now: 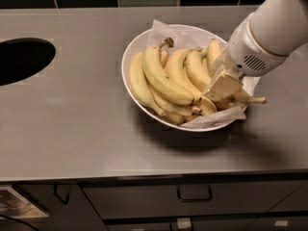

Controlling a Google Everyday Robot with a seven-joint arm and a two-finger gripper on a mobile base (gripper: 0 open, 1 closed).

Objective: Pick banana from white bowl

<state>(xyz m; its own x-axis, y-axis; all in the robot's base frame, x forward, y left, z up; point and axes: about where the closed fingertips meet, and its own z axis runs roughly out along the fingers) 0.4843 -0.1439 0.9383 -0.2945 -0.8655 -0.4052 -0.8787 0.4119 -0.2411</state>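
Camera view. A grey counter carries the white bowl, which is lined with crumpled white paper and holds a bunch of about seven ripe yellow bananas. The robot's white arm enters from the upper right, and its hand is lowered into the right-hand part of the bowl, in among the fruit. The hand lies just beside the banana, a gently curved fruit in the middle of the bunch, and appears to touch the bananas beneath it. The hand is part open, not pressed together, but whether it is pinching a fruit cannot be told, since the wrist housing and the fruit hide part of its working end. A banana with a long thin stem projects over the right rim, below the hand.

Progress, as judged: the approach and descent into the bowl look complete. Every banana rests in the bowl and none is raised above the others, so the lift is not yet done. What remains is a confirmed grip on one banana, then raising it clear of the rim and the paper.
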